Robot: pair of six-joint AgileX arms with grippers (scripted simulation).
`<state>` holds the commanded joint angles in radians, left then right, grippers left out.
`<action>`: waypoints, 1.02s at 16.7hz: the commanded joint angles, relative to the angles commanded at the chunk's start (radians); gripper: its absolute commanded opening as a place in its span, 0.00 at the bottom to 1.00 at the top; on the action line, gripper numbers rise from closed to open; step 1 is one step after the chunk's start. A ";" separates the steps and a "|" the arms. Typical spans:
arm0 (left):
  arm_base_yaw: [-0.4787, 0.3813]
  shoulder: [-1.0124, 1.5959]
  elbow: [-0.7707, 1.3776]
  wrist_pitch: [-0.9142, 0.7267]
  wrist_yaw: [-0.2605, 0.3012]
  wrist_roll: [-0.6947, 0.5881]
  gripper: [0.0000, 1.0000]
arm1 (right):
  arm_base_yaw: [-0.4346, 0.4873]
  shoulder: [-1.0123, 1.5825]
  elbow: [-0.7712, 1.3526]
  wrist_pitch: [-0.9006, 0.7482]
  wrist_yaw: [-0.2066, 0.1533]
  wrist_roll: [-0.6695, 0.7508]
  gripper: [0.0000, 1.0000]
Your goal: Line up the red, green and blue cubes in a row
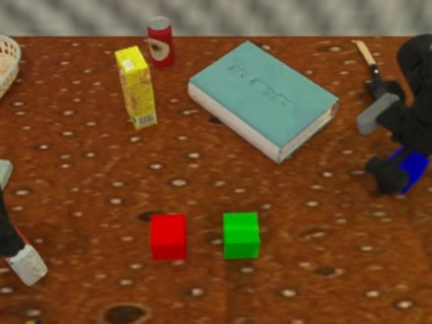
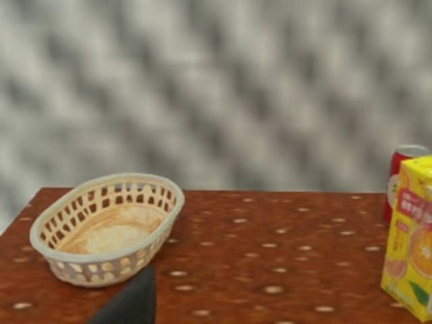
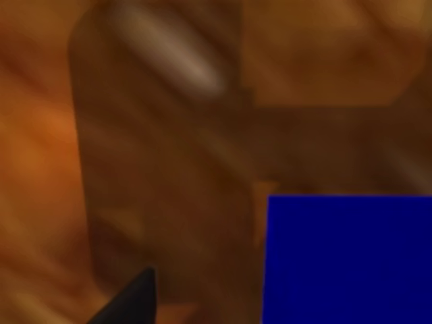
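The red cube [image 1: 168, 236] and the green cube [image 1: 241, 235] sit side by side near the front middle of the table, a cube's width apart. Far to the right lies the blue cube [image 1: 412, 165], with my right gripper [image 1: 397, 173] low over it. In the right wrist view the blue cube [image 3: 347, 260] fills one corner. One dark fingertip [image 3: 131, 300] stands well apart from it, so the gripper is open and holds nothing. My left gripper [image 1: 7, 226] is parked at the left edge, open and empty.
A teal book [image 1: 263, 98] lies at the back centre. A yellow carton [image 1: 137, 88] and a red can [image 1: 160, 42] stand at the back left. A wicker basket [image 2: 108, 229] sits in the far left corner. A small shovel lies at the back right.
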<state>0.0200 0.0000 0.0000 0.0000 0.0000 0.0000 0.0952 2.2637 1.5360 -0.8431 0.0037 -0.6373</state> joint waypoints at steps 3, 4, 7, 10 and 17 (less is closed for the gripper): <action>0.000 0.000 0.000 0.000 0.000 0.000 1.00 | 0.000 0.000 0.000 0.000 0.000 0.000 0.70; 0.000 0.000 0.000 0.000 0.000 0.000 1.00 | 0.000 0.000 0.000 0.000 0.000 0.000 0.62; 0.000 0.000 0.000 0.000 0.000 0.000 1.00 | 0.000 0.000 0.000 0.000 0.000 0.000 0.40; 0.000 0.000 0.000 0.000 0.000 0.000 1.00 | 0.000 0.000 0.000 0.000 0.000 0.000 0.17; 0.000 0.000 0.000 0.000 0.000 0.000 1.00 | 0.000 0.000 0.000 0.000 0.000 0.000 0.00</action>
<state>0.0200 0.0000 0.0000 0.0000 0.0000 0.0000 0.0952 2.2637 1.5360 -0.8431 0.0037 -0.6373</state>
